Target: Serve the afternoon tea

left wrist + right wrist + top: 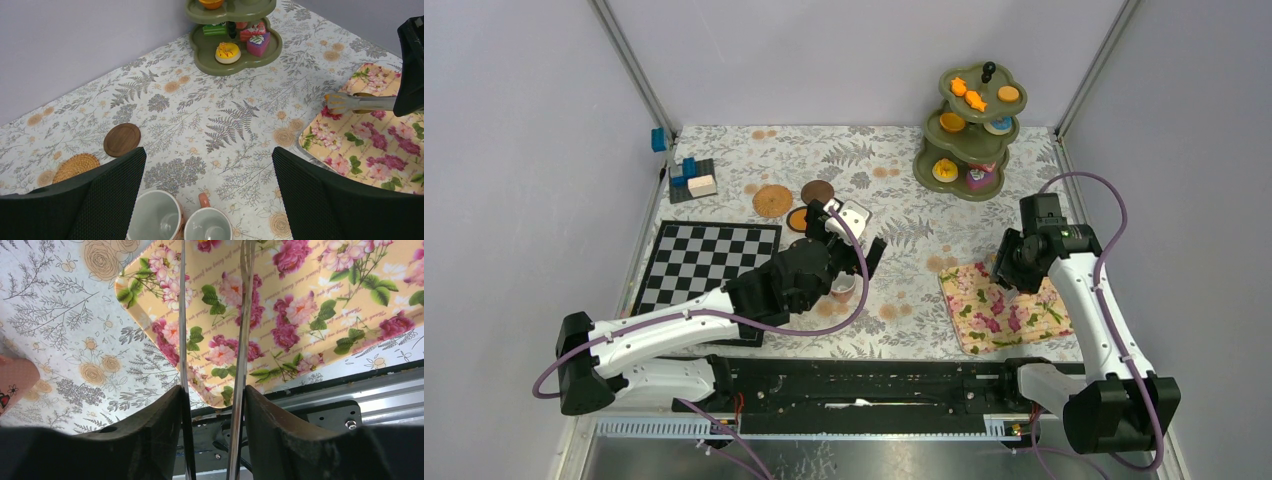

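Two pinkish mugs (155, 217) (210, 225) stand side by side, openings up, just below my open left gripper (207, 156), which hovers over them without touching. One mug (842, 287) shows under that gripper (856, 268) in the top view. A dark coaster (122, 139) and a woven coaster (76, 166) lie to the left. The olive three-tier stand (969, 160) with toy cakes and donuts is at the back right. My right gripper (212, 396) holds metal tongs (243, 315) over the floral tray (310, 295). The yellow mug is not clearly visible.
The chessboard (709, 262) lies at the left under my left arm. A dark block holder with blue and white pieces (692, 180) sits at the back left. An orange round thing (798, 218) is half hidden behind my left wrist. Grey walls enclose the table.
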{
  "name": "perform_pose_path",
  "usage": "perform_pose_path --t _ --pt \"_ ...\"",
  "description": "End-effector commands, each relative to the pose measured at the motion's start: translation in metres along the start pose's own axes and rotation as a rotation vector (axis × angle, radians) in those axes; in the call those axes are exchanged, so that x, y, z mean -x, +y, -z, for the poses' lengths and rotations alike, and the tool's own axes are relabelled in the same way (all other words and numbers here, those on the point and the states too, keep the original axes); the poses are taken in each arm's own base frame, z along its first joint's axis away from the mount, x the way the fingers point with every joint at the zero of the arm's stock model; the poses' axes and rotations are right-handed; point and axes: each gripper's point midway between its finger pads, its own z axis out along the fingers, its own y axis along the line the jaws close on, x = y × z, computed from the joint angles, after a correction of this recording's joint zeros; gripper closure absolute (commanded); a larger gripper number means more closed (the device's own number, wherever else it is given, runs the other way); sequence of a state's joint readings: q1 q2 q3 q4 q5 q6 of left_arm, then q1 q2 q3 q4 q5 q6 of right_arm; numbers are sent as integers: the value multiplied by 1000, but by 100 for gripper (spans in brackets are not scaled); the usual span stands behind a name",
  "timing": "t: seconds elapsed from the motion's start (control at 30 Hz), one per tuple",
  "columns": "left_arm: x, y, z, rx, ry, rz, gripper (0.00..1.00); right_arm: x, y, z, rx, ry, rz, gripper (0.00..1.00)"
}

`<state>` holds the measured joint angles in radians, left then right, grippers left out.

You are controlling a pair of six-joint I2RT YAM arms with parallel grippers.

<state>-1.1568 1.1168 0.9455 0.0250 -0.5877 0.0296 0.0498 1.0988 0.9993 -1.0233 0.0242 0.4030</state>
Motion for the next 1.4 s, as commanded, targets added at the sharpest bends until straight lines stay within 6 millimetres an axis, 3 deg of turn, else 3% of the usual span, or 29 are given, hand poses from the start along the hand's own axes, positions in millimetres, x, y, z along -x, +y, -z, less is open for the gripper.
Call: perform_pose_path --t 0.0,0.27,0.53,0.73,0.87,1.0,1.37 --pt "12 7 0 29 -39 18 1 9 2 9 20 -63 -16 48" --pt "5 6 -17 95 -1 3 1 1 7 26 82 -76 10 48" --pt "29 2 -29 141 -16 118 2 -3 2 38 96 -136 23 51" --pt "48 8 -30 154 -73 97 1 11 0 45 76 -187 23 51" --pt "50 8 -27 137 -89 46 1 17 7 40 98 -181 37 49" --pt "43 9 -24 127 -65 19 1 18 2 32 65 -177 53 45" --pt "25 4 -17 76 -57 59 1 29 7 10 49 -153 61 44"
